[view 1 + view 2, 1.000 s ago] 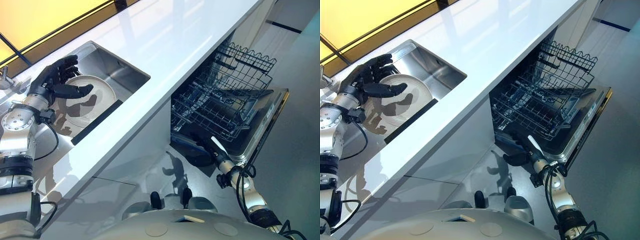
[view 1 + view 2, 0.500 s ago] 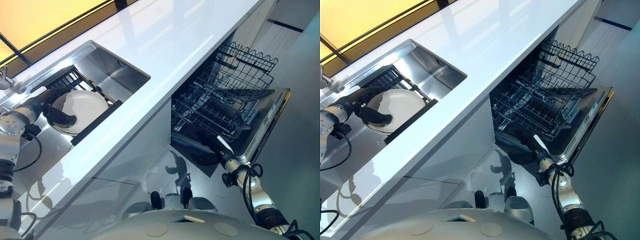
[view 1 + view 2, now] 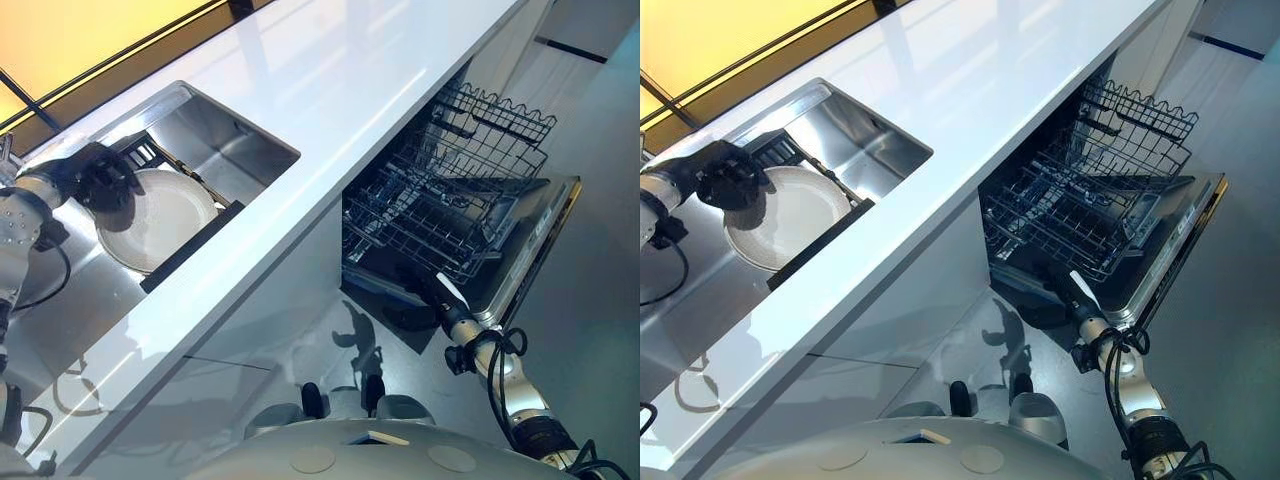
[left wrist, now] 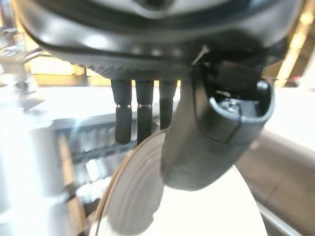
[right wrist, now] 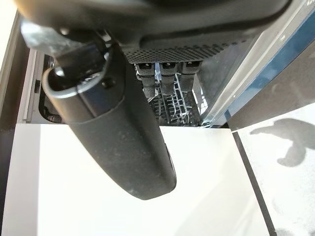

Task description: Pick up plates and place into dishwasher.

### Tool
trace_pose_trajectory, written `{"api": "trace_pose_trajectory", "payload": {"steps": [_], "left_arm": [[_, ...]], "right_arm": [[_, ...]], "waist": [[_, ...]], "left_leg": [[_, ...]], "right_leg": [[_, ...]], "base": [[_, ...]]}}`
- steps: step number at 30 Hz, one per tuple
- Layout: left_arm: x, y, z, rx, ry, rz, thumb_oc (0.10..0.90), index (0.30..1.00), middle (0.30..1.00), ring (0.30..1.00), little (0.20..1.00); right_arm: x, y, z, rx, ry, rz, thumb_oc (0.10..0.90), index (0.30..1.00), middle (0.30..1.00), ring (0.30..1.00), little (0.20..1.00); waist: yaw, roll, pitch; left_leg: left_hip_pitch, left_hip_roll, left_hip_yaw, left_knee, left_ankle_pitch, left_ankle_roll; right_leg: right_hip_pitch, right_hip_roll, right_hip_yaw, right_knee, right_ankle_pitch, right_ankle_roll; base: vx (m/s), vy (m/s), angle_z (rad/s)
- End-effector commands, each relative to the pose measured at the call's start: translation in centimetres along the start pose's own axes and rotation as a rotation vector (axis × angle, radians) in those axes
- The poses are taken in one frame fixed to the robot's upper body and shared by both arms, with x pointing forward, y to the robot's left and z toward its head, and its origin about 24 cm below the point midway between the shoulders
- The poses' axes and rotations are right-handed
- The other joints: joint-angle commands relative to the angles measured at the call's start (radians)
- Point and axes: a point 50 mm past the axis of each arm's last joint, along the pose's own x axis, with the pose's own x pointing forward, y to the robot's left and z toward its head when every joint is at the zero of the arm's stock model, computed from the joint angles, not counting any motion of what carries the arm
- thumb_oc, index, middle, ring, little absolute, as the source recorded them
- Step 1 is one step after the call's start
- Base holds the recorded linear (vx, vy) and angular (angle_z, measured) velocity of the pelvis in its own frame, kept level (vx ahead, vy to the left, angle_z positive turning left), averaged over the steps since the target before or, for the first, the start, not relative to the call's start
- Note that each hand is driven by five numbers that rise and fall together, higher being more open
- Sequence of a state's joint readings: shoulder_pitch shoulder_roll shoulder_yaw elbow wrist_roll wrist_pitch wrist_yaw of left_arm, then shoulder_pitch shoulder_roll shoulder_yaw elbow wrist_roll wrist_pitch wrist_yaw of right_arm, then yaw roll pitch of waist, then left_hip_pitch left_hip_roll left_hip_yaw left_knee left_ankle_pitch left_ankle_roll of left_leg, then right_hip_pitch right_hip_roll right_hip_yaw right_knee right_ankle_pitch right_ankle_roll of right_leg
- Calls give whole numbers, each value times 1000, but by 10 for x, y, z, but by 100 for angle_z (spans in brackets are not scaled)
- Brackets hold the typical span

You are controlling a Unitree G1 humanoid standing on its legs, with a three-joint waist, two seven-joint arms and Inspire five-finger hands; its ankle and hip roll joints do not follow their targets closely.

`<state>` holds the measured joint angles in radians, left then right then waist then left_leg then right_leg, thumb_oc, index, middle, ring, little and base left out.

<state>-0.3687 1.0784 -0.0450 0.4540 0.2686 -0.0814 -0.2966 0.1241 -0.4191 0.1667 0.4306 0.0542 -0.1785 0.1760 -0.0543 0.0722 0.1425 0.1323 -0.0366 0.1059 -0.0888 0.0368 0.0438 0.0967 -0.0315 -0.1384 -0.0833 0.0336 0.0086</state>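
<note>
My left hand [image 3: 100, 180] is closing on the white plate [image 3: 160, 220] in the sink [image 3: 235, 140]. My right hand [image 3: 1065, 290], fingers relaxed, holds nothing beside the dishwasher rack [image 3: 450, 190].

Bright glare on counter [image 3: 330, 70]; wrist views blurred.

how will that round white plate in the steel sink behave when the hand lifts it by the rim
The round white plate looks rigid and glossy, probably ceramic, so it should hold its shape but may slip. The left hand is closing on just one edge, so the plate will likely tilt down. Knocking the steel sink could chip it.
</note>
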Motion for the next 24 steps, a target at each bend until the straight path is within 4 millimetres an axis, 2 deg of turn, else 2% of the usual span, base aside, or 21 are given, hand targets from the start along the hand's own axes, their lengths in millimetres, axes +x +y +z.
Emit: {"api": "trace_pose_trajectory", "payload": {"steps": [1,16,21,24], "left_arm": [[-2,54,41,-73,-234,289,100,300,300,300,200],[-18,81,28,-105,-225,506,100,300,300,300,200],[-28,102,30,-80,-231,691,100,300,300,300,200],[-36,119,35,-134,-274,830,100,300,300,300,200]], "right_arm": [[10,-3,41,-24,-217,-25,800,900,900,900,900],[11,2,37,-29,-204,-34,800,900,900,900,900],[12,1,39,-24,-212,-43,800,900,900,900,900],[12,0,45,-2,-248,-52,800,900,900,900,900]], "waist": [[-8,2,-34],[-6,6,-37],[-6,4,-40],[-7,3,-44]], "left_leg": [[-37,-49,-46,1,-51,8],[-39,-47,-46,1,-55,9],[-37,-45,-45,1,-57,10],[-36,-44,-45,1,-59,10]], "right_leg": [[-27,7,-27,138,-115,64],[-39,5,-24,157,-110,68],[-38,6,-22,157,-113,66],[-37,7,-20,158,-112,65]], "base": [[0,0,0],[0,0,0],[0,0,0],[0,0,0]]}}
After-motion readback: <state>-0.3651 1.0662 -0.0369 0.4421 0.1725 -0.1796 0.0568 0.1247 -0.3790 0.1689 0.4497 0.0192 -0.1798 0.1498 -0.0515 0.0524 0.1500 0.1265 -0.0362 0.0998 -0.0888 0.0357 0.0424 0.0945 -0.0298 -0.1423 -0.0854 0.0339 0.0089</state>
